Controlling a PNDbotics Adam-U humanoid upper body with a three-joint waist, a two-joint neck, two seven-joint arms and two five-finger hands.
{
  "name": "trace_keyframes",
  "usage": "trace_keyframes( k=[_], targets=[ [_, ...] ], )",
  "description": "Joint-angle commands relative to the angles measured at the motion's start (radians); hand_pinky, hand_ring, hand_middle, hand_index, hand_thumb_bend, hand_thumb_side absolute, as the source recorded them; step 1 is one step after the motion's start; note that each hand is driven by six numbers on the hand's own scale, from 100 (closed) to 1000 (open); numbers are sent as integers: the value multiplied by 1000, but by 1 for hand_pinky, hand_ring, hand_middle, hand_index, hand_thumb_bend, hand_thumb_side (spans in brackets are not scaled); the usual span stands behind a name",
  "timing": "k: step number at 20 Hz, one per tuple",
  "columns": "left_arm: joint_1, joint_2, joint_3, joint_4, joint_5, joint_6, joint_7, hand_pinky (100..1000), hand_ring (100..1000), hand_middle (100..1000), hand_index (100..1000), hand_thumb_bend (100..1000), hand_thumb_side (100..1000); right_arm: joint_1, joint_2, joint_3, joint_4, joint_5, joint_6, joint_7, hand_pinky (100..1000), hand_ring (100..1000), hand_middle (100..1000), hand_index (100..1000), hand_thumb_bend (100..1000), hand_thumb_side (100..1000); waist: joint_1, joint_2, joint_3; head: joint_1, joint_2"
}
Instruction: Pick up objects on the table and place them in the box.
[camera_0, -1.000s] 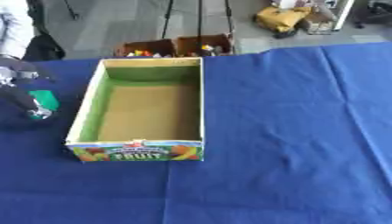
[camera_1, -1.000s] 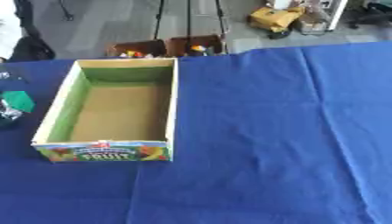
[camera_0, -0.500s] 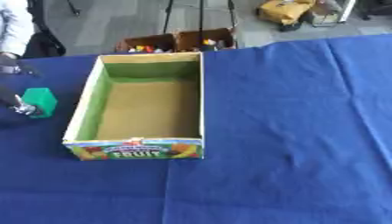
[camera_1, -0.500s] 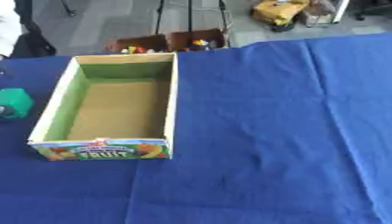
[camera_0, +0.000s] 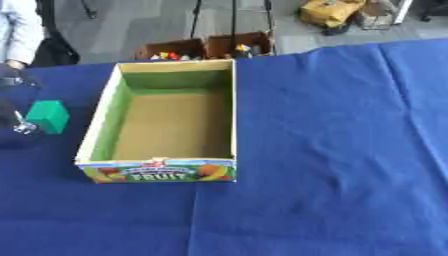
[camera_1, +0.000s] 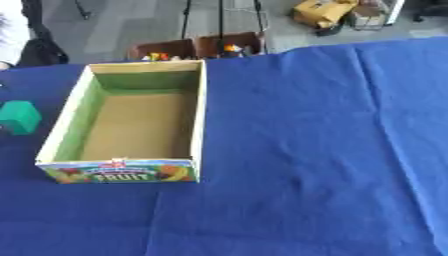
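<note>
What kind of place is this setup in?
Probably a lab or workshop: a table under a blue cloth, tripod legs on the grey floor behind it, and open cartons of colourful items beyond its edge.

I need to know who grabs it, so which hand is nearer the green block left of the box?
Left. The left hand shows at the view's left edge, right beside the green block, outside the fruit box. The right hand is in neither view.

Green block (camera_0: 48, 116) lies left of the open, empty cardboard box (camera_0: 166, 119).
</note>
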Motion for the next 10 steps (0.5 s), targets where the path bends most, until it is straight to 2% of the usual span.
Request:
trace_keyframes(
  k=[1, 6, 10],
  targets=[
    [-18, 37, 16, -13, -12, -14, -6, 1000, 1000, 1000, 1000, 451, 513, -11, -28, -11, -20, -12, 3, -2, 713, 686, 469, 669, 100, 766, -4, -19, -2, 7, -20],
    [-26, 29, 16, -12, -15, -20, 1, 1000, 1000, 1000, 1000, 436, 508, -14, -31, -11, -20, -12, 4, -1, 715, 685, 464, 668, 100, 767, -6, -6, -9, 8, -28],
    [-27, 26, 8, -7, -37, -22, -12, 1000, 1000, 1000, 1000, 376, 481, -17, -32, -10, -20, -14, 5, -3, 715, 685, 462, 667, 100, 765, -5, 2, -13, 10, -32]
  ],
)
